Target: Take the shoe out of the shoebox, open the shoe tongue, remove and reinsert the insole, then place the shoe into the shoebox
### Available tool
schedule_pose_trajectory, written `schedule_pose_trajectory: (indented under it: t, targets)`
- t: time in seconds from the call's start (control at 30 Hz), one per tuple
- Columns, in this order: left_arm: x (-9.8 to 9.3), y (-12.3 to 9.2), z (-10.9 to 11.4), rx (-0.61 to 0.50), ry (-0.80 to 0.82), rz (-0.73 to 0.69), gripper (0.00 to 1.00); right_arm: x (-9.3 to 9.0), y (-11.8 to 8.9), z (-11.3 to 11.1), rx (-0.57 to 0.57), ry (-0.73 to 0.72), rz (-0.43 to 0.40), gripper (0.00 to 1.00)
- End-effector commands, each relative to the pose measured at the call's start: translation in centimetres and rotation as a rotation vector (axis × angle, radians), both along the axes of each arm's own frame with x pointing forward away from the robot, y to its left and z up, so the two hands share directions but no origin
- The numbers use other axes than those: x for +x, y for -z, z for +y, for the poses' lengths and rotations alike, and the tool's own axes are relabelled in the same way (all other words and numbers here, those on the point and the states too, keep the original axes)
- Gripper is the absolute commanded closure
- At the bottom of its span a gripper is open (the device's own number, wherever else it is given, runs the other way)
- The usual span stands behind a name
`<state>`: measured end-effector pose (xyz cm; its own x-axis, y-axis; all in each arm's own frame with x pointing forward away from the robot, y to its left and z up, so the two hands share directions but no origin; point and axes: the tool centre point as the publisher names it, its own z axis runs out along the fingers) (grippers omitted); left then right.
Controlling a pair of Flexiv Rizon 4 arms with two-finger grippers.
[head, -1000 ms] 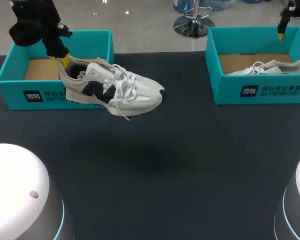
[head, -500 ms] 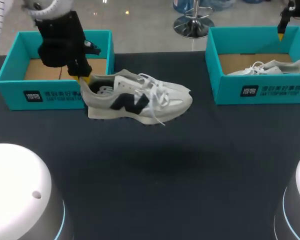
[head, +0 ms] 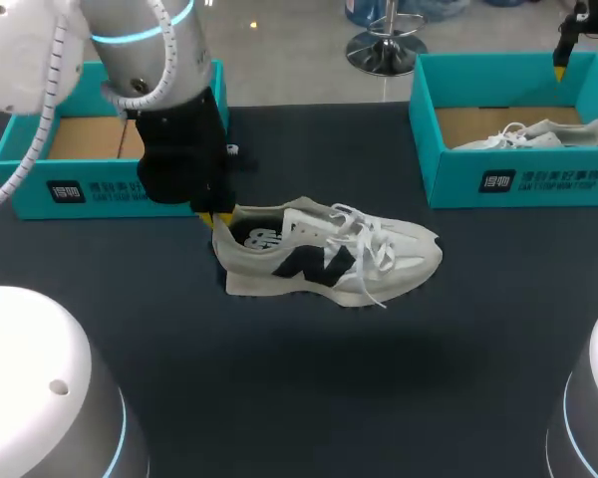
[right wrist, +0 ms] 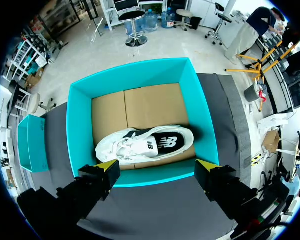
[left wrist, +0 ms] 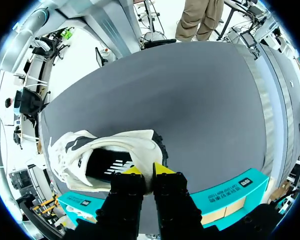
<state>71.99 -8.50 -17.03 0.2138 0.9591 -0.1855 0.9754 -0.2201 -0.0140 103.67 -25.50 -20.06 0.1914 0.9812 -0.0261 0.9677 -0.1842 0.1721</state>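
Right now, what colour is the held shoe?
The shoe is off-white, black side mark; clearest in head view.

Table (head: 309,398): we see a dark, matte top spanning most of the head view.
Second shoebox (head: 518,181): teal and open-topped, standing on the table at its far right, with black print on the front wall.
Box floor (right wrist: 140,107): we make out brown cardboard in two panels.
Second shoe (head: 538,134): white with dark markings and loose laces, lying inside that box toward its front wall.
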Motion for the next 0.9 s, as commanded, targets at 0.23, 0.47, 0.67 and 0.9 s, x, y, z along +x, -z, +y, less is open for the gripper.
schedule_pose_trajectory:
  t: [0.23, 0.47, 0.67, 0.9]
  targets:
    - [-1.9, 4.3, -2.4, 0.015, -0.064, 0.01, 1.0, 0.0, 0.0, 0.0, -0.001, 0.001, 0.0, 0.0]
    - [-1.4, 7.8, -3.0, 0.03, -0.121, 0.035, 1.0, 0.0, 0.0, 0.0, -0.001, 0.001, 0.0, 0.0]
    - [-1.1, 10.0, -3.0, 0.056, -0.151, 0.056, 1.0, 0.0, 0.0, 0.0, -0.001, 0.001, 0.0, 0.0]
    - [-0.9, 11.8, -3.3, 0.081, -0.165, 0.061, 1.0, 0.0, 0.0, 0.0, -0.001, 0.001, 0.0, 0.0]
